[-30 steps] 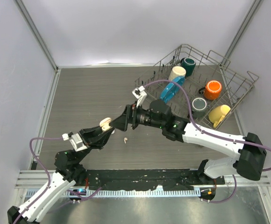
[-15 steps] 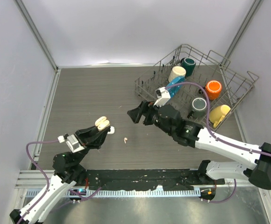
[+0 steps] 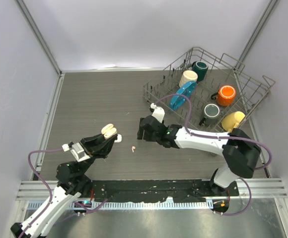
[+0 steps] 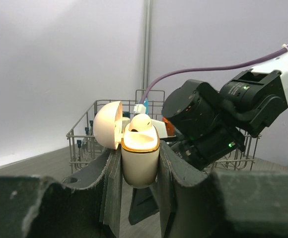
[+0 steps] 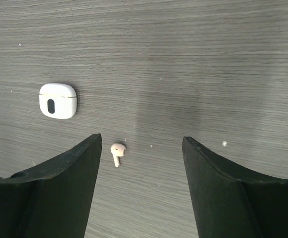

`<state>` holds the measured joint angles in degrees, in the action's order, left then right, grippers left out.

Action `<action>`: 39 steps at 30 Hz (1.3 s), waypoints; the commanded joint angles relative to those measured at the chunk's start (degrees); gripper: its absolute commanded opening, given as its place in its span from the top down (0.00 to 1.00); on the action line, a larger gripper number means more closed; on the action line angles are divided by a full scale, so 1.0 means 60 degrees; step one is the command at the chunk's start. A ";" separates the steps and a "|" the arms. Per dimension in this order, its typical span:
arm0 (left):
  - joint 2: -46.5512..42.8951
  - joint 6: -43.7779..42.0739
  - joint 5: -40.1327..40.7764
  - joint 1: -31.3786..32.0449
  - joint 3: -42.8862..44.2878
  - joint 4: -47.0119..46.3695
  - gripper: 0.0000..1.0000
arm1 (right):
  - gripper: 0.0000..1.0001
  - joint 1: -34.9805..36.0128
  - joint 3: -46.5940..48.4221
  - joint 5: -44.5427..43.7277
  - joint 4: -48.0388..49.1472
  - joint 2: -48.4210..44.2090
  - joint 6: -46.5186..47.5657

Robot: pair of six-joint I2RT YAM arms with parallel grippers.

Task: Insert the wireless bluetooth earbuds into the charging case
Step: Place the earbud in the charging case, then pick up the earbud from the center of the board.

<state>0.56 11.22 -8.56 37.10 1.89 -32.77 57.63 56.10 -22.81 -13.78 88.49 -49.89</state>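
Cases: two. One peach case (image 4: pixel 140 161), lid open, is clamped upright in the left gripper (image 4: pixel 140 171) with one seated earbud (image 4: pixel 140 121) inside. One white case (image 5: pixel 57 100) lies closed on the table (image 3: pixel 94 104). One loose earbud (image 5: pixel 117 149), peach, lies just beside the white case, not touching it. The right gripper (image 5: pixel 141 141) is spread wide and empty, above the table near the loose earbud, not yet over it.

Overhead and downward-facing right wrist views share the loose earbud (image 5: pixel 117 148).
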 commanded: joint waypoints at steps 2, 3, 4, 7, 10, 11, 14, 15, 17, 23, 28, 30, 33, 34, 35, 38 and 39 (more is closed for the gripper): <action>-0.0474 -0.0274 -0.0009 -0.0002 -0.0374 -0.0089 1.00 | 0.31 0.0005 0.1036 0.0475 0.0304 0.0939 -0.0708; -0.0474 -0.0288 -0.0009 -0.0002 -0.0359 -0.0075 1.00 | 0.32 0.0020 0.1167 0.0607 0.0319 0.1086 -0.0752; -0.0474 -0.0260 -0.0024 -0.0017 -0.0345 -0.0075 1.00 | 0.32 0.0020 0.1212 0.0666 0.0363 0.1305 -0.0811; -0.0488 -0.0274 -0.0024 -0.0002 -0.0344 -0.0075 1.00 | 0.36 0.0020 0.1271 0.0871 0.0465 0.1729 -0.1191; -0.0489 -0.0259 -0.0039 -0.0002 -0.0344 -0.0104 1.00 | 0.40 0.0020 0.1256 0.1032 0.0641 0.1951 -0.1499; -0.0488 -0.0259 -0.0039 -0.0002 -0.0344 -0.0118 1.00 | 0.41 0.0020 0.1227 0.1149 0.0700 0.2067 -0.1572; -0.0488 -0.0274 -0.0024 -0.0002 -0.0330 -0.0148 1.00 | 0.44 0.0078 0.1256 0.1325 0.0802 0.2331 -0.1704; -0.0488 -0.0274 -0.0010 -0.0002 -0.0344 -0.0148 1.00 | 0.44 0.0093 0.1300 0.1384 0.0803 0.2390 -0.1734; -0.0488 -0.0289 -0.0009 -0.0002 -0.0344 -0.0162 1.00 | 0.45 0.0107 0.1358 0.1530 0.0817 0.2565 -0.1734; -0.0488 -0.0289 0.0005 -0.0002 -0.0344 -0.0162 1.00 | 0.48 0.0210 0.1476 0.1516 0.0744 0.2757 -0.1836; -0.0488 -0.0288 0.0035 -0.0002 -0.0330 -0.0162 1.00 | 0.48 0.0503 0.1695 0.1311 0.0539 0.2903 -0.1866; -0.0488 -0.0289 0.0035 -0.0002 -0.0344 -0.0148 1.00 | 0.48 0.0591 0.1856 0.1107 0.0349 0.2976 -0.1866; -0.0488 -0.0289 0.0035 -0.0002 -0.0344 -0.0148 1.00 | 0.49 0.0737 0.2061 0.0799 -0.0002 0.3108 -0.1866; -0.0488 -0.0274 0.0035 -0.0002 -0.0344 -0.0133 1.00 | 0.49 0.0810 0.2120 0.0581 -0.0090 0.3137 -0.1866; -0.0488 -0.0288 0.0035 -0.0002 -0.0344 -0.0119 1.00 | 0.49 0.0840 0.2178 0.0463 -0.0337 0.3167 -0.1851; -0.0488 -0.0289 0.0035 -0.0002 -0.0330 -0.0104 1.00 | 0.49 0.1015 0.2442 -0.0165 -0.0792 0.3211 -0.1822; -0.0488 -0.0274 0.0049 -0.0002 -0.0344 -0.0118 1.00 | 0.49 0.1059 0.2544 -0.0255 -0.0852 0.3211 -0.1764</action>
<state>0.58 10.15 -8.58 37.10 1.89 -32.03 62.74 67.77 -17.82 -14.98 107.44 -60.27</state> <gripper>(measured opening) 0.319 0.514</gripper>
